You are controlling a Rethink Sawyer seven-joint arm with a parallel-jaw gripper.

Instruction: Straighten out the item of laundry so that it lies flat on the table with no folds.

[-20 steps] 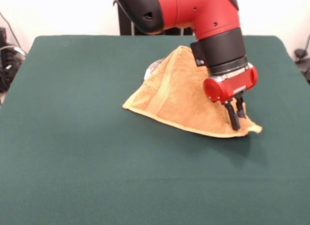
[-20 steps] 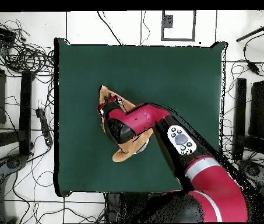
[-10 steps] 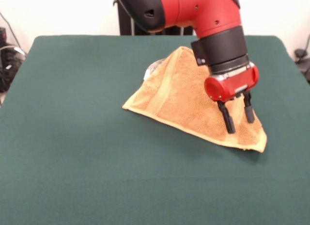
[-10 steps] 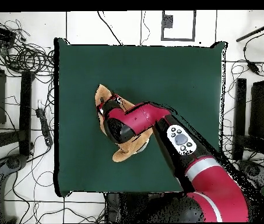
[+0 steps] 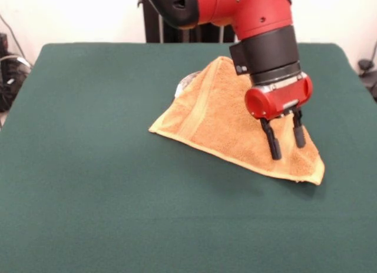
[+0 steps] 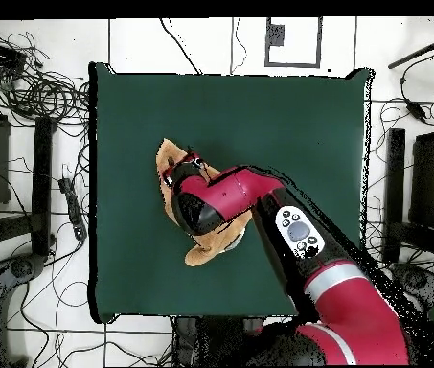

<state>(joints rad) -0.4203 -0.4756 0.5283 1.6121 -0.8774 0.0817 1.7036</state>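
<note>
The item of laundry [image 5: 215, 117], an orange-tan towel, lies on the green table [image 5: 88, 185] folded over into a rough triangle, its apex toward the far side. A paler band runs up its left part, and a small pale bit [image 5: 185, 81] shows behind its far edge. My gripper [image 5: 288, 149] hangs open just above the towel's near right corner, its fingers spread and holding nothing. In the overhead view the arm [image 6: 211, 201] covers most of the towel [image 6: 170, 153], and only the towel's two ends show.
Cables [image 6: 38, 96] and dark stands [image 6: 393, 192] lie on the floor around the table [image 6: 287, 125]. Dark gear [image 5: 9, 73] sits off the table's left edge in the front view.
The gripper, shut on the towel's right corner a second ago, has opened and let it go. The corner now lies flat, and the gripper has risen slightly.
</note>
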